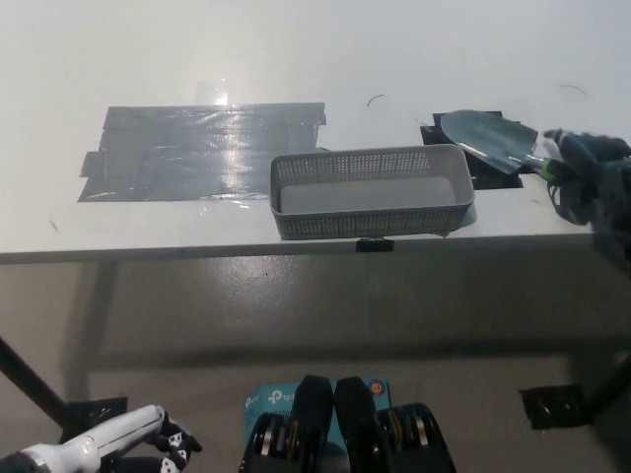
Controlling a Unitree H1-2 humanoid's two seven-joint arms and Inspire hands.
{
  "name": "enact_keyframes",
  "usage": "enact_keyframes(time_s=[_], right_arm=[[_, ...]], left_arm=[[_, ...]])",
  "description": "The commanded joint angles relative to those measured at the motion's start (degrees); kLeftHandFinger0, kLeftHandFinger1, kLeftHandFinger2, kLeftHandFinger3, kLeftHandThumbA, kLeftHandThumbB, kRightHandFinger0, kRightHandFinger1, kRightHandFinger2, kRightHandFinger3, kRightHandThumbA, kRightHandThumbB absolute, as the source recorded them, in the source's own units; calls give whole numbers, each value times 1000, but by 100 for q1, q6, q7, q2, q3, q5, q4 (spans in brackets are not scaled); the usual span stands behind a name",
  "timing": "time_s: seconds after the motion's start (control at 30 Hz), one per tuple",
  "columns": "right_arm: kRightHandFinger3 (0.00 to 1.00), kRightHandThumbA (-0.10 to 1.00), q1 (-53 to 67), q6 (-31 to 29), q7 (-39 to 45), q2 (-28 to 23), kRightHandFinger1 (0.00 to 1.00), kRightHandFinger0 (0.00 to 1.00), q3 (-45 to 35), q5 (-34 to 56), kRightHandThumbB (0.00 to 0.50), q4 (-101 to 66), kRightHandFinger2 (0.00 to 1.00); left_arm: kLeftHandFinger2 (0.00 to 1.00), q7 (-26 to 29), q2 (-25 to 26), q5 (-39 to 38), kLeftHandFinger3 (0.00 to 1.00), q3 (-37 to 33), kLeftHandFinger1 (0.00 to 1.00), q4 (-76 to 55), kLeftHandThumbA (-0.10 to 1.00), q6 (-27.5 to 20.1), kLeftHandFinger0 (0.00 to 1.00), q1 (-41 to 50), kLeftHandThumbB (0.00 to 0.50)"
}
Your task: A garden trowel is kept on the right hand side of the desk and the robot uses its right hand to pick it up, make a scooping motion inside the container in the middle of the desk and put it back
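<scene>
One view: head camera.
Trowel [483, 138]: just right of the basket [370, 222], blade toward it.
Right hand [590, 179]: open at its handle.
Handling: stiff and blade-heavy, I judge; you should grip the handle.
Left hand [99, 453]: resting, low left of basket.

White table [296, 49] across upper half, glossy, bright glare spot [222, 97] near top. Wide patch of grey tape [197, 148] stuck left of centre, small black tape patch [485, 168] at right, thin dark mark [373, 99] between. Grey floor [296, 325] below front edge, shaded. Black table leg [25, 379] lower left, another [606, 386] lower right. Black tape square [552, 406] on floor at right.
</scene>
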Motion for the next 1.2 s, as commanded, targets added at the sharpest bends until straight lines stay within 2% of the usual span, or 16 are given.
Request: enact_keyframes(time_s=[0.0, 0.33, 0.57, 0.7, 0.73, 0.77, 0.8, 0.83, 0.87, 0.9, 0.93, 0.97, 1.0, 1.07, 1.13, 1.17], right_arm=[[1000, 512, -447, 252, 377, -288, 1000, 1000, 134, -169, 262, 477, 1000], [1000, 623, -577, 163, 677, -66, 1000, 1000, 466, -56, 285, 1193, 1000], [1000, 615, -677, 36, 791, 145, 1000, 1000, 644, -113, 287, 1013, 1000], [1000, 500, -672, 42, 1057, 162, 1000, 1000, 628, 8, 218, 635, 1000], [1000, 376, -640, -22, 1140, 133, 976, 813, 672, -14, 122, 495, 1000], [1000, 325, -606, -34, 1184, 108, 821, 669, 684, -19, 162, 403, 1000], [1000, 53, -452, -186, 1036, 24, 311, 203, 780, -132, 54, 171, 633], [1000, -34, -459, -162, 921, 57, 84, 14, 955, -332, 51, 276, 390], [1000, -79, -433, -267, 675, 52, 35, 1, 1227, -650, 111, 346, 322], [886, -96, -396, -275, 557, 28, 65, 4, 1338, -769, 196, 296, 316], [798, -100, -347, -268, 415, -7, 85, 1, 1468, -895, 225, 217, 311], [839, -100, -135, -178, -46, -50, 23, 0, 1522, -1005, 109, 102, 262], [813, -100, -63, -149, -134, -87, 46, 0, 1544, -1035, 101, -1, 269], [865, -100, 111, -35, -315, -105, 95, 0, 1627, -1157, 24, -120, 334], [457, -82, 290, -59, -963, -93, 118, 0, 1502, -1166, 0, -154, 355], [381, -89, 324, -110, -1205, -65, 187, 0, 1449, -1170, 0, -97, 457]], left_arm=[[742, -184, 60, 69, 759, 41, 719, -65, 1000, 75, 905, -211, 487], [742, -283, 48, 74, 770, 25, 691, -78, 1000, 75, 853, -333, 496], [762, -363, 20, 82, 775, 11, 701, -68, 1000, 75, 816, -426, 500], [760, -338, 20, 122, 782, 2, 706, -41, 1000, 75, 819, -469, 500], [760, -320, 24, 76, 783, 10, 706, -46, 1000, 75, 819, -466, 500], [760, -320, 31, 58, 783, 8, 706, -48, 1000, 75, 819, -476, 500], [747, -315, 23, 105, 767, 14, 700, -49, 1000, 75, 805, -475, 500], [746, -295, 30, 78, 765, 6, 700, -38, 1000, 75, 806, -475, 500], [747, -283, 47, 41, 766, -16, 700, -35, 1000, 75, 805, -483, 500], [746, -288, 47, 21, 764, -7, 700, -33, 1000, 75, 805, -485, 500], [745, -295, 46, -3, 762, 9, 701, -30, 1000, 75, 807, -487, 500], [749, -306, 64, -37, 773, -11, 693, -35, 1000, 75, 795, -498, 492], [750, -310, 72, -33, 774, -15, 691, -35, 1000, 75, 792, -492, 491], [760, -293, 81, -13, 773, -19, 710, -70, 1000, 75, 812, -414, 494], [765, -319, 80, -22, 785, 3, 717, -85, 1000, 75, 834, -418, 500], [771, -337, 79, -34, 790, 22, 725, -81, 1000, 75, 851, -428, 500]])
